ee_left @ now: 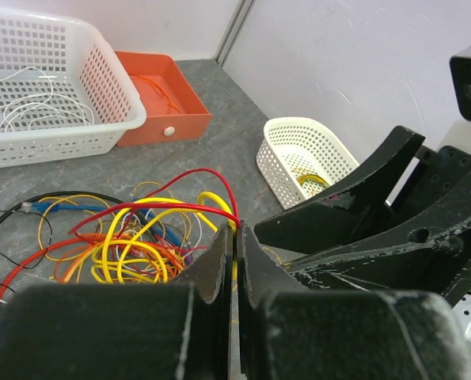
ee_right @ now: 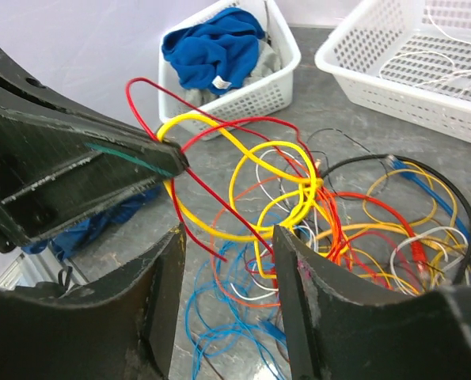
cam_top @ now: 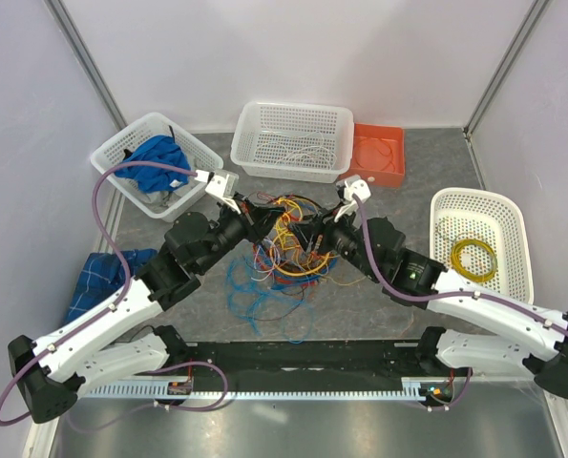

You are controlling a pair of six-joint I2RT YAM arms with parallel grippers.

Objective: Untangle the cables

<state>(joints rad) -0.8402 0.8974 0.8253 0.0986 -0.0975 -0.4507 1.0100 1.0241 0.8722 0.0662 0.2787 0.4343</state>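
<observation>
The cables [cam_top: 285, 253] lie as a tangled bunch of yellow, orange, red, blue, black and white wires on the grey table between both arms. My left gripper [ee_left: 237, 231] is shut at the bunch's edge, pinching a thick yellow cable [ee_right: 219, 131]; a red wire [ee_right: 152, 87] runs past the same tip. The yellow loop is lifted off the table. My right gripper [ee_right: 229, 237] stands open just beside it, with yellow, red and blue strands crossing below the gap and nothing gripped. From above, the left gripper [cam_top: 255, 218] and right gripper [cam_top: 317, 236] face each other over the bunch.
A white basket [cam_top: 121, 153] with blue cloth stands back left. A white basket [cam_top: 293, 114] with thin white wires is at the back centre, next to an orange tray [cam_top: 379, 157]. A white basket [cam_top: 498, 215] with a yellow coil is at right. Blue checked cloth [cam_top: 97, 277] lies at left.
</observation>
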